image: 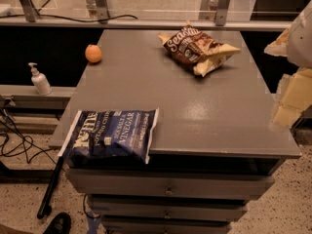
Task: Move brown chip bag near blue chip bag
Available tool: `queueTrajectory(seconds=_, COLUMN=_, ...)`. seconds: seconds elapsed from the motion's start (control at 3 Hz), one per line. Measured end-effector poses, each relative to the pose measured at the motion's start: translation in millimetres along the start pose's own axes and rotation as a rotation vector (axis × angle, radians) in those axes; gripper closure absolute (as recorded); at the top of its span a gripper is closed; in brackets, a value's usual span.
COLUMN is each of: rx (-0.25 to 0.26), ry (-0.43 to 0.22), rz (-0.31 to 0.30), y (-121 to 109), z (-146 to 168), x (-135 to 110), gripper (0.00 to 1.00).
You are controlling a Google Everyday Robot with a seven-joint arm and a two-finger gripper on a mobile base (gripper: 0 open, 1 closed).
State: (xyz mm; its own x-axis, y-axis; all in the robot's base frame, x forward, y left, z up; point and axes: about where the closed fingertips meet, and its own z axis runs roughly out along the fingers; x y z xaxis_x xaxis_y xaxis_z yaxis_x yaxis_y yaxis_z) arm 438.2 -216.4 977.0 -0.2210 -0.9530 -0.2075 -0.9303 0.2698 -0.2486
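Note:
The brown chip bag (pixel 197 47) lies crinkled at the far right of the grey table (pixel 195 111), with white "SeaSalt" lettering and cream-yellow edges. The blue chip bag (pixel 111 134) lies flat at the near left corner, its end hanging over the table's front edge. My gripper (pixel 291 94) shows as pale cream shapes at the right edge of the view, beside the table's right side. It is well to the right of the brown bag and nearer the front, and touches neither bag.
A small orange fruit (pixel 93 53) sits at the far left of the table. A white pump bottle (pixel 40 80) stands on a low ledge to the left. Cables and a dark pole (pixel 51 189) lie on the floor at the left. Drawers (pixel 170 189) sit below the tabletop.

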Motion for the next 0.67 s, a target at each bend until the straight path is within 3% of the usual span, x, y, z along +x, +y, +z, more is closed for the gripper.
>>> queueTrajectory(seconds=0.33, rx=0.000, ry=0.000, rz=0.000, y=0.0, z=0.0, x=0.0, gripper=0.00)
queueTrajectory(seconds=0.67, rx=0.033, ry=-0.039, rz=-0.025, y=-10.3, z=12.6, x=-2.1, gripper=0.00)
